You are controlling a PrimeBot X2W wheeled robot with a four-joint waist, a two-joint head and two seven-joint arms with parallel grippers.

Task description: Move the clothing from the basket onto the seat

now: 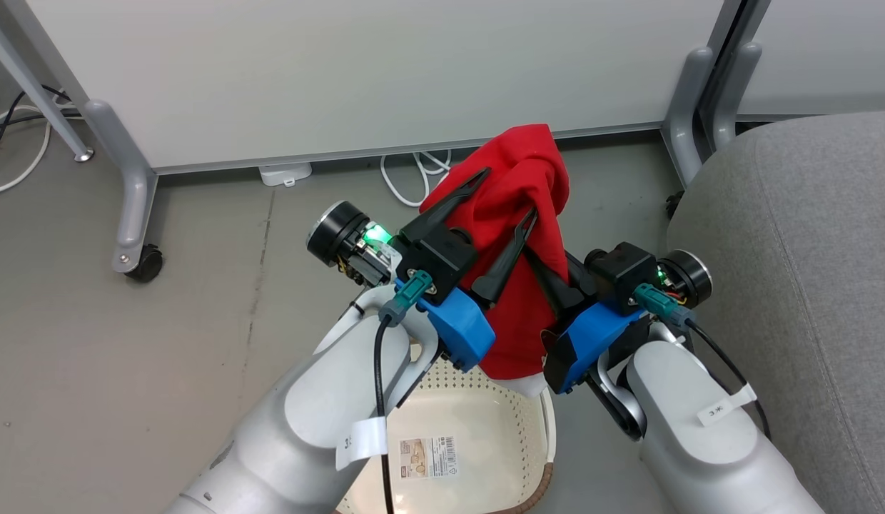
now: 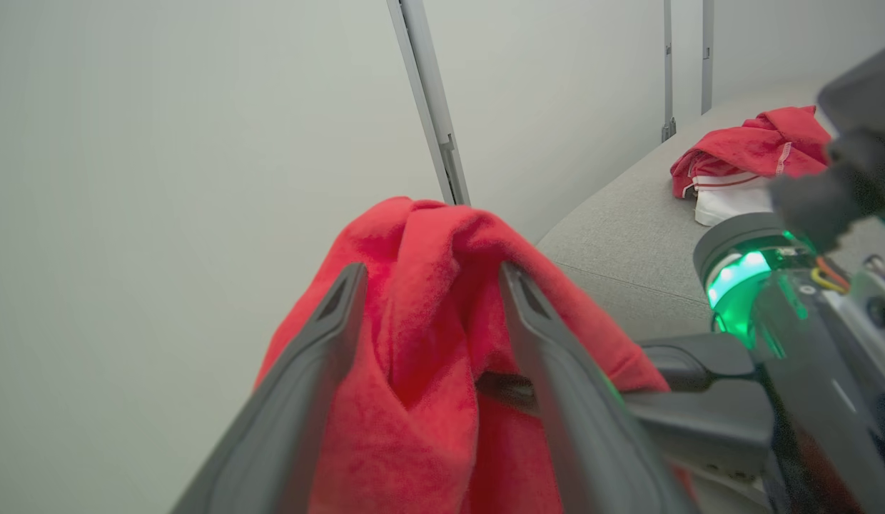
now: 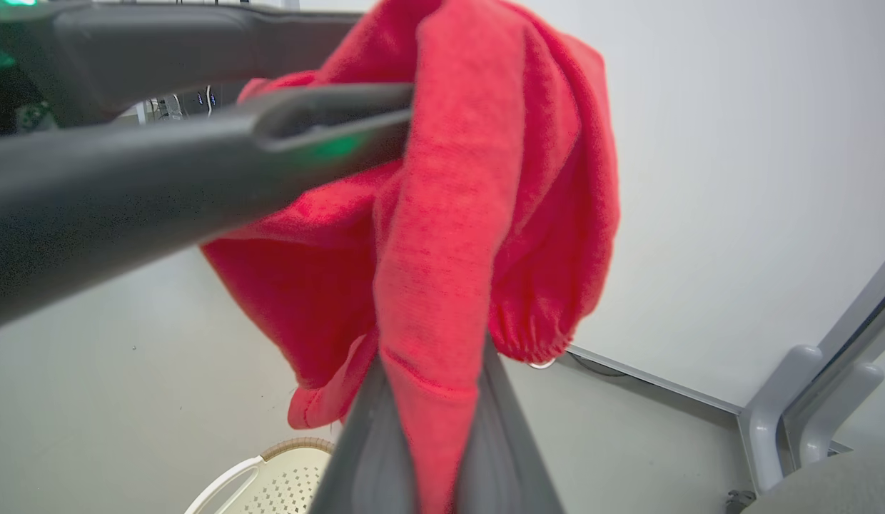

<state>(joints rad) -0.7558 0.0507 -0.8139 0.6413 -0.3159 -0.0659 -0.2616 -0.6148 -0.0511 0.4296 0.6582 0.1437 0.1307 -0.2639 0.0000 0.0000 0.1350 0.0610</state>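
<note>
Above the basket [image 1: 485,401], the clothing [image 1: 515,335] hangs pinched in the right gripper [image 3: 430,378]; a fold lies between the left gripper's [image 2: 432,275] widely spread fingers.

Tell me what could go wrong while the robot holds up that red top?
The right gripper pinches the red top, but the fingers of the left gripper stand spread with cloth draped between them. If the pinch slips, the top may drop into the basket below. The cloth could also snag on the left gripper on the way to the seat.
</note>
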